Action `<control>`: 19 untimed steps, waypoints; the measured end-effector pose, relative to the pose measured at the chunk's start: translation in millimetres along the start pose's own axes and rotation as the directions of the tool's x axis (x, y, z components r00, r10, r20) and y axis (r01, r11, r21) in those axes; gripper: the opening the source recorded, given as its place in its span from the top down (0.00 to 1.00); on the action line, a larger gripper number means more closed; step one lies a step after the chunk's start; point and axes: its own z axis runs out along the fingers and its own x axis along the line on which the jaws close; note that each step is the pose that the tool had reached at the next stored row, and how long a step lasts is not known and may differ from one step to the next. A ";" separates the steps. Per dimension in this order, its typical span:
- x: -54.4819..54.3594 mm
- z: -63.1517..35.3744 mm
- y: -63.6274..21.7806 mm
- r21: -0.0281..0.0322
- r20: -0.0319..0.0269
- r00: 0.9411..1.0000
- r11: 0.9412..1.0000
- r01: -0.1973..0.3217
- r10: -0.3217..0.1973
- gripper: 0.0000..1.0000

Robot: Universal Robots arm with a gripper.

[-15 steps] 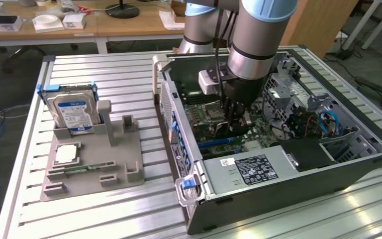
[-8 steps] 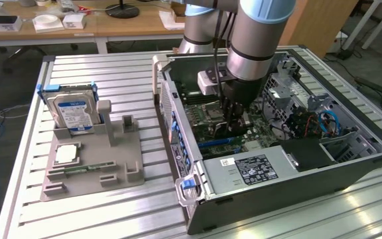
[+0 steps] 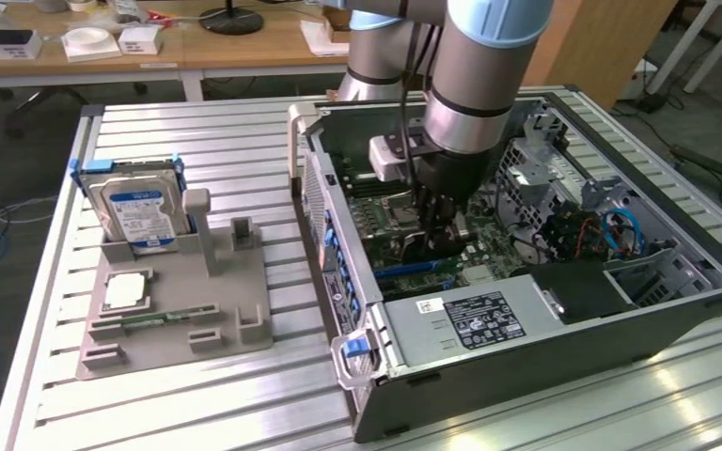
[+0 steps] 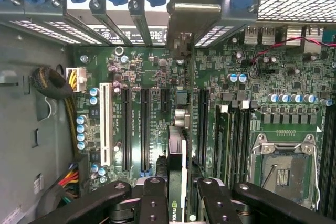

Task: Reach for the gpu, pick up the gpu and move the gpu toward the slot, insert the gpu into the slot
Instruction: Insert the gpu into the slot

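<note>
In the exterior view we see the arm reaching down into the open computer case (image 3: pixel 662 310), which lies on the slatted table (image 3: pixel 185 395). The gripper (image 3: pixel 439 235) is low over the green motherboard (image 3: pixel 493 252), and a dark card, the gpu (image 3: pixel 427 246), sits between its fingers close above the board. On the exterior view's left, well apart from the case, a grey fixture (image 3: pixel 173 310) carries the hard drive (image 3: pixel 138 211) with the blue label; its card stand is bare, so we judge the pickup and carry done.

In the wrist view we look straight along the gpu (image 4: pixel 177 182), seen edge-on with its metal bracket (image 4: pixel 181 24) reaching up to the case's rear openings. The gripper (image 4: pixel 177 198) is closed on it, the fingers (image 4: pixel 153 203) pressing either side. The card stands in line with a slot (image 4: pixel 181 106) between the long black connectors, away from the white one (image 4: pixel 105 124) and well apart from the processor socket (image 4: pixel 283 169). Whether the edge is fully seated we cannot tell; insertion looks underway, not released.
</note>
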 end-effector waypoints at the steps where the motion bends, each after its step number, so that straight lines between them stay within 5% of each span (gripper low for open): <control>1: 0.0 0.5 0.2 0.000 0.000 1.000 1.000 0.000 0.000 0.74; 19: -1.3 7.4 1.1 -0.003 -0.001 1.000 1.000 -0.004 0.004 0.74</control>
